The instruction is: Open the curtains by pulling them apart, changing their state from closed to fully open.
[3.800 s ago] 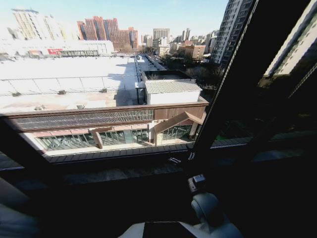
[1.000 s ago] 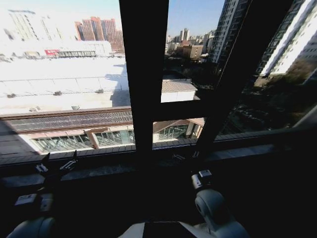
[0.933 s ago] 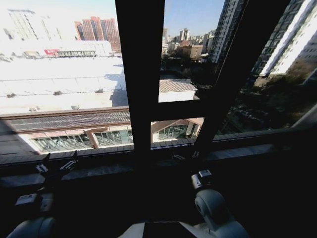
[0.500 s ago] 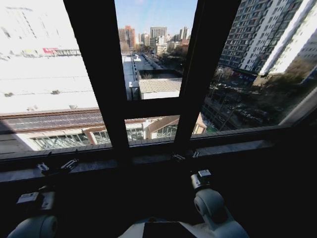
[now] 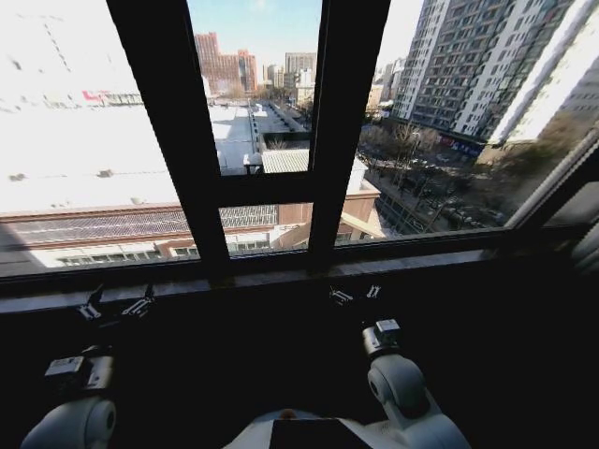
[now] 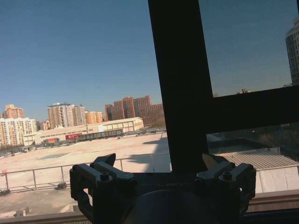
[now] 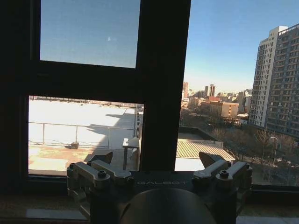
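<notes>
While 2 grippers, left gripper (image 5: 116, 309) and right gripper (image 5: 355, 295), face 1 window frame (image 5: 323, 140), jaws released.

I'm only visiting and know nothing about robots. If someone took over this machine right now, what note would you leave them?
Left gripper: open, empty, low by the window sill.
Right gripper: open, empty, by the sill below the middle window bars.
Things: the panes are uncovered, with the city in plain sight, so the curtains look pulled clear.
Done: the opening, as far as the views reach.
Left: check the window's far sides to confirm they are fully open.
</notes>
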Robot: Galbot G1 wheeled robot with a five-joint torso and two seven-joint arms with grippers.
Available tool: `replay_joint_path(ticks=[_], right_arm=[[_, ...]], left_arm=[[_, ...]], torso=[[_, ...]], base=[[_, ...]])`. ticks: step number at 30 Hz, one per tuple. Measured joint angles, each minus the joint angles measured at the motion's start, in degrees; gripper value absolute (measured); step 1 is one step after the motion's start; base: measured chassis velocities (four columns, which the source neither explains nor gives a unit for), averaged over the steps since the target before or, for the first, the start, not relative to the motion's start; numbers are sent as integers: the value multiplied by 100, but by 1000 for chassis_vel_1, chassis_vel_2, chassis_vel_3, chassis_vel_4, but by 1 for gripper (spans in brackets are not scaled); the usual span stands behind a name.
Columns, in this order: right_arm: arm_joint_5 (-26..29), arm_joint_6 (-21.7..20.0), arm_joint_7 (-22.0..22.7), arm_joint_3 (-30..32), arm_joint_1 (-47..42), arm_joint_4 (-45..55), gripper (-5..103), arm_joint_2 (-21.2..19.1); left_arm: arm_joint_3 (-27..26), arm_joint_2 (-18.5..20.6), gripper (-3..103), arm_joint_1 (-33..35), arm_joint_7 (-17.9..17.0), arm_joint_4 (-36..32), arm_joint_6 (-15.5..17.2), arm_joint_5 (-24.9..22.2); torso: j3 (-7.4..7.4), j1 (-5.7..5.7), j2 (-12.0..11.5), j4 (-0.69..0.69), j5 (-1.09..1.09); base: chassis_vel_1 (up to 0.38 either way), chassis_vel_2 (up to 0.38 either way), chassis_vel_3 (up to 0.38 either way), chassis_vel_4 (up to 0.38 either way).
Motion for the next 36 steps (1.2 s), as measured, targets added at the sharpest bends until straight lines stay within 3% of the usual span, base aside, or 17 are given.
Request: replay_joint_path(ticks=[9, 25, 36], right_arm=[[92, 22, 2, 37, 36, -56, 100, -2], [94, 178, -13, 51, 62, -124, 100, -3], [86, 186, -37, 71, 52, -148, 100, -6]], left_arm=[[43, -14, 100, -27, -1, 50, 0, 64], [63, -25, 100, -56, -27, 53, -43, 79], [78, -31, 100, -79, -34, 86, -56, 100]], torso=[[-2, -6, 4, 0, 0], [2, 4, -3, 0, 2], [0, -3, 1, 0, 0]], base=[[85, -387, -109, 406], [-160, -314, 168, 319], [-32, -400, 27, 398]])
